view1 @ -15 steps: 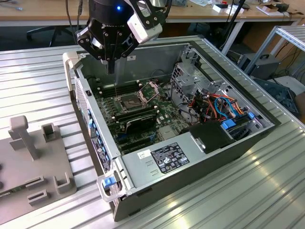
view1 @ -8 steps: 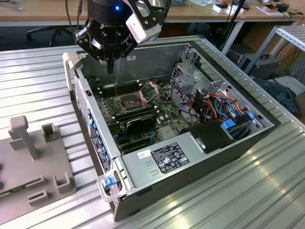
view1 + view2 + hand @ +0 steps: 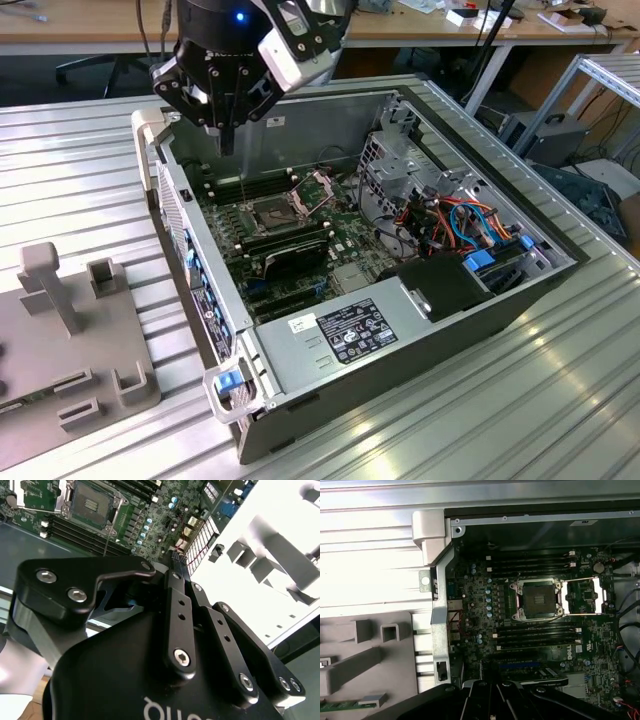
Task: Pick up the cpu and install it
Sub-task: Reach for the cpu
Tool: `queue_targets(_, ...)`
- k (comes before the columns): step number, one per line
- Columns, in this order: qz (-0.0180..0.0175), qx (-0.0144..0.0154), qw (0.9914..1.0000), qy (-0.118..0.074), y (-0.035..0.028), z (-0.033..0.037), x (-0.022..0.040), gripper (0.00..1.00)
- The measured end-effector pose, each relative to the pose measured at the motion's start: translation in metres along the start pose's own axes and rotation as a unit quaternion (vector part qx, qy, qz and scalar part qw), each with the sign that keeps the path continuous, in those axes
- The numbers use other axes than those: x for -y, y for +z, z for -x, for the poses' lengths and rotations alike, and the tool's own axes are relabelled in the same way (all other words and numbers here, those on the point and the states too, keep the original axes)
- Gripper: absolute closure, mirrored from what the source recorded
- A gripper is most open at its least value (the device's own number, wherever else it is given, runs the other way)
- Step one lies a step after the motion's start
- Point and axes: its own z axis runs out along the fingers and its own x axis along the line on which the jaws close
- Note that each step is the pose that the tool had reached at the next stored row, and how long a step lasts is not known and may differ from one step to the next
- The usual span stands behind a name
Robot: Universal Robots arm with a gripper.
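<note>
Gripper (image 3: pixel 228 140) hangs above the case (image 3: pixel 330 130) corner at the exterior view's far left, fingers drawn together; they do not pinch the cpu; the open socket (image 3: pixel 275 212) lies below, toward the motherboard (image 3: pixel 350 240) centre.

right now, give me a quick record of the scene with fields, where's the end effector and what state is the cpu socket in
end effector: hovering above the open computer case, near its corner toward the exterior view's left
socket: metal frame swung open, contacts bare, nothing seated
motherboard: green, lying flat inside the case
grey fixture: on the table, outside the case, at the exterior view's left
install: not yet done
</note>
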Motion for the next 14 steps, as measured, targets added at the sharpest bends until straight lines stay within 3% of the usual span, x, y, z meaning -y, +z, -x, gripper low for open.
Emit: queue_targets(14,0.0000,0.0000,1.00000,0.000,-0.0003,-0.0092,0.0007,0.89)
